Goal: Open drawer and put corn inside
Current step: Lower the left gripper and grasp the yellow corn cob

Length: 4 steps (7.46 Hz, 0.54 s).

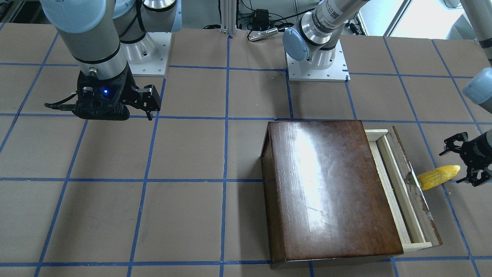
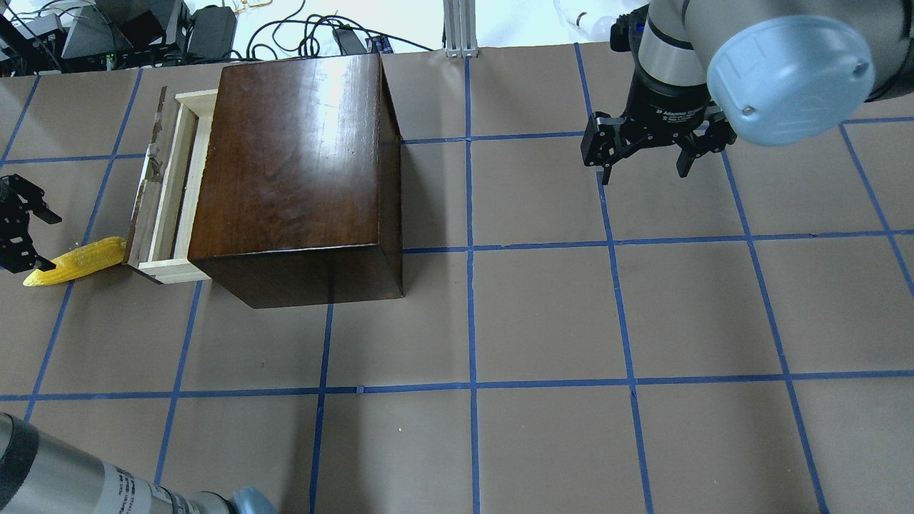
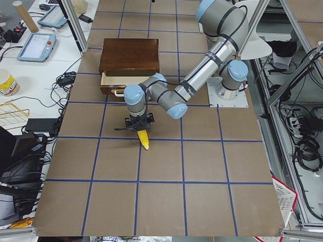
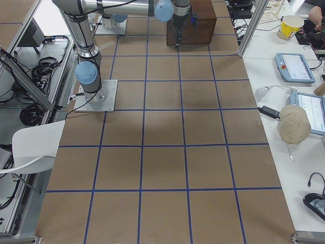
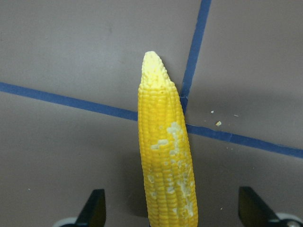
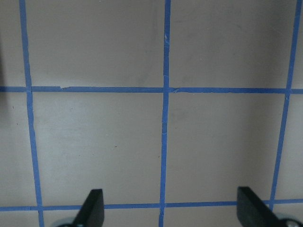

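**Left gripper** (image 2: 43, 239): It hangs on the drawer side of the box (image 2: 285, 157), farther from the box than any other item on that side. The jaws are spread wide. In the left wrist view one finger stands on each side of the corn, both clear of it. It grips nothing.

**Corn** (image 2: 78, 260): It lies flat on the worktop (image 2: 543, 314), outside the box and under the left gripper. Its long axis points at the box. The thick end is just beside the dark front panel, toward the panel's end nearer the robot, and the tapered tip points away from the box. Contact with the panel cannot be confirmed.

**Drawer** (image 2: 163, 200): It stands partly open on the box's left-arm side and shows a narrow slot of pale wood. The corn is not in it. The slot runs crosswise to the corn's axis. The jaws are already set to close across the cob's width. The cob will probably need about a quarter turn to enter the slot lengthwise.

**Right gripper** (image 2: 644, 175): It is on the opposite side of the box and well apart from it. The jaws are spread above the worktop and hold nothing. The left arm is by far the nearer to the corn.
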Tool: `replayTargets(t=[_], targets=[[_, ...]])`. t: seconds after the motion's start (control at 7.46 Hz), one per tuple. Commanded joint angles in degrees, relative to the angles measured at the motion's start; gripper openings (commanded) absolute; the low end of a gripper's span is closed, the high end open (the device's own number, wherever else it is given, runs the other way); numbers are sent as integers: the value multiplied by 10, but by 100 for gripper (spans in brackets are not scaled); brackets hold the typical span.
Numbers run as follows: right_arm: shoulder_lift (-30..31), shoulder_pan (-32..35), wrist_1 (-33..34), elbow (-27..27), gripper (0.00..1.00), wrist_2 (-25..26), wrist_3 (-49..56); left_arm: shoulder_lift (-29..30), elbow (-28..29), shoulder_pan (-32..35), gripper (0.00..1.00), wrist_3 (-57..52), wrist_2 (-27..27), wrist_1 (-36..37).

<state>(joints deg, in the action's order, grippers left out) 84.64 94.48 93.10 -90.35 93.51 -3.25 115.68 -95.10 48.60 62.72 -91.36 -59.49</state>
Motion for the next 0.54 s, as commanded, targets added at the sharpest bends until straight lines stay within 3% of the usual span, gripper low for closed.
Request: replayTargets(t=[0.0,0.4], targets=[[0,0,0,0,100,0,0,15,-26,0,100,6,0,62],[0,0,0,0,100,0,0,29,-24,0,96,15,1,70]])
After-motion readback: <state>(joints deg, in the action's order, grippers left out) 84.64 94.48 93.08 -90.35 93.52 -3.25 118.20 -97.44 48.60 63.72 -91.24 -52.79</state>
